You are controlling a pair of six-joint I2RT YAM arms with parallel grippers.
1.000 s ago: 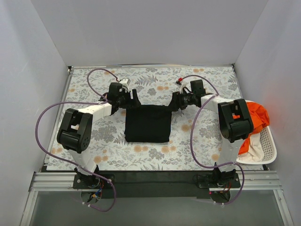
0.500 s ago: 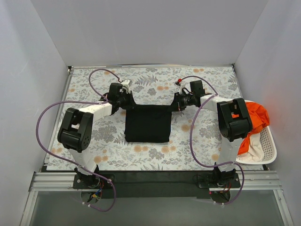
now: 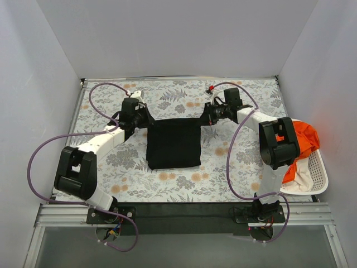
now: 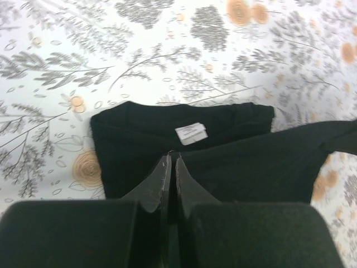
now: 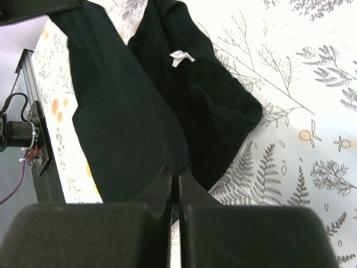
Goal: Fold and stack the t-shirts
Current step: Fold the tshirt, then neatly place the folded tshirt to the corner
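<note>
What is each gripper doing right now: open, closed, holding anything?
Left gripper: closed, pinching the far edge of the black t-shirt.
Right gripper: closed, pinching the same edge of the black t-shirt.

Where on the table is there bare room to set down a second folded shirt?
Free: the strip between the black shirt and the near table edge, the patch between shirt and right arm, and the far strip by the wall. Crowded: the shirt's far edge, where left arm and right arm hold it.

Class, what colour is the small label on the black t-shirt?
The label is white; the left wrist view shows it best.
</note>
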